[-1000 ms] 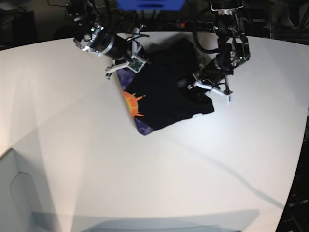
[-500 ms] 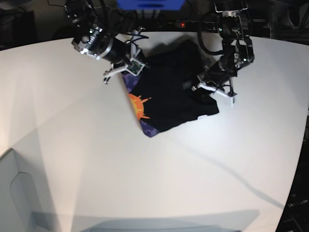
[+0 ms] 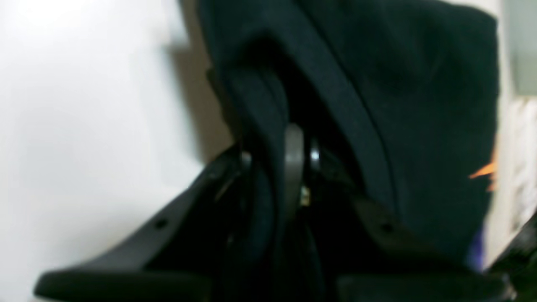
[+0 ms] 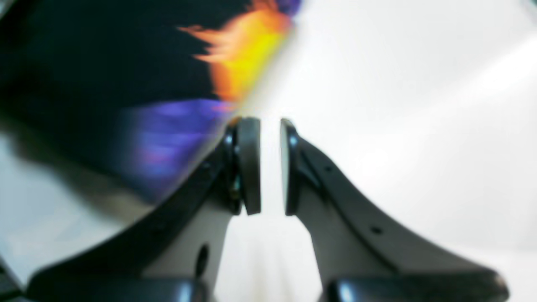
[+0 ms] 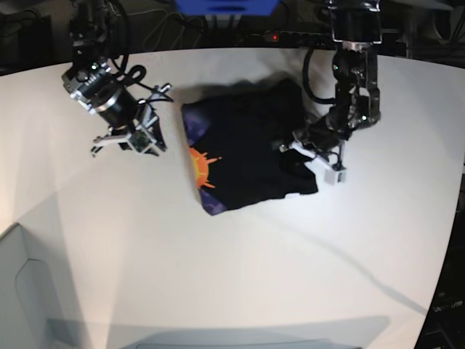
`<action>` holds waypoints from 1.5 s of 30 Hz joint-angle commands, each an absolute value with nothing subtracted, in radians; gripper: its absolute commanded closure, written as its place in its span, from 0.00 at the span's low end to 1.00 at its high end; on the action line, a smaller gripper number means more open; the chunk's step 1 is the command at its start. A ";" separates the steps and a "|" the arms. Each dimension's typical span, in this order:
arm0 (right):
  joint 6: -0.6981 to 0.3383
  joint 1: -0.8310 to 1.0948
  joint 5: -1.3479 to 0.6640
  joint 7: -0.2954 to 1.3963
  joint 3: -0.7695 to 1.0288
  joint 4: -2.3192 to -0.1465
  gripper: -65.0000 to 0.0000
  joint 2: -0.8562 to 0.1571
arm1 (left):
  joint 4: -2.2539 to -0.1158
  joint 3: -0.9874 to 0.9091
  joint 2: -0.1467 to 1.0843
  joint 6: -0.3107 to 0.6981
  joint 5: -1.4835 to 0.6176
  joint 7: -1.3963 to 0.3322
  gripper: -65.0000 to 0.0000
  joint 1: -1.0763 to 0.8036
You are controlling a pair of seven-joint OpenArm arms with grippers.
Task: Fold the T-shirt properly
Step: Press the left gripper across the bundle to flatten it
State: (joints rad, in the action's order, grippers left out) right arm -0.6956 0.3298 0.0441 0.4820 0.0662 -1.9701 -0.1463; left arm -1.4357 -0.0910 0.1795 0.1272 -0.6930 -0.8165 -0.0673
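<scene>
The black T-shirt (image 5: pixel 251 145) lies folded in a rough square on the white table (image 5: pixel 232 254), with its orange sunburst print (image 5: pixel 202 160) at the left edge. My left gripper (image 5: pixel 290 145) is at the shirt's right side, and the left wrist view shows it (image 3: pixel 289 142) shut on a fold of black cloth (image 3: pixel 419 105). My right gripper (image 5: pixel 149 138) is off the shirt, to its left over bare table. The right wrist view shows this gripper (image 4: pixel 270 126) slightly open and empty, with the shirt (image 4: pixel 84 63) and print (image 4: pixel 247 50) blurred just beyond it.
A power strip with a red light (image 5: pixel 272 35) and a blue object (image 5: pixel 225 6) sit past the table's far edge. A grey box (image 5: pixel 22 291) stands at the lower left. A thin cable shadow (image 5: pixel 349 262) crosses the table to the right.
My right gripper has moved left, away from the shirt's upper left corner. My left gripper has stayed shut on the right side and the shirt has settled flatter.
</scene>
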 commanded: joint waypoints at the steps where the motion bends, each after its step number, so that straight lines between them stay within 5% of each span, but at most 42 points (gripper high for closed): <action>1: -0.698 0.315 0.028 0.456 0.090 -1.988 0.90 -0.148 | -1.415 -0.025 0.203 0.104 -0.631 -0.849 1.00 -0.035; 10: -0.698 0.305 0.028 0.456 0.343 -1.986 0.90 -0.116 | -1.294 0.611 0.269 0.107 -0.423 -0.848 1.00 0.348; 17: -0.698 0.289 0.031 0.456 0.549 -1.986 0.90 -0.041 | -1.201 1.079 0.117 0.107 -0.358 -0.846 1.00 0.616; 25: -0.698 0.321 0.033 0.461 0.648 -1.988 0.90 -0.013 | -1.066 1.314 -0.081 0.107 -0.360 -0.845 1.00 0.740; 31: -0.698 0.354 0.033 0.458 0.665 -1.991 0.90 0.004 | -1.061 1.360 -0.119 0.107 -0.325 -0.848 0.99 0.745; 34: -0.698 0.357 0.033 0.460 0.685 -1.991 0.90 0.019 | -1.061 1.360 -0.131 0.107 -0.242 -0.857 0.85 0.743; 39: -0.698 0.360 0.033 0.461 0.688 -1.992 0.90 0.022 | -1.067 1.356 -0.131 0.105 -0.113 -0.848 0.43 0.743; 45: -0.698 0.361 0.033 0.463 0.688 -1.994 0.90 0.044 | -1.153 1.342 -0.120 0.105 0.050 -0.846 0.34 0.743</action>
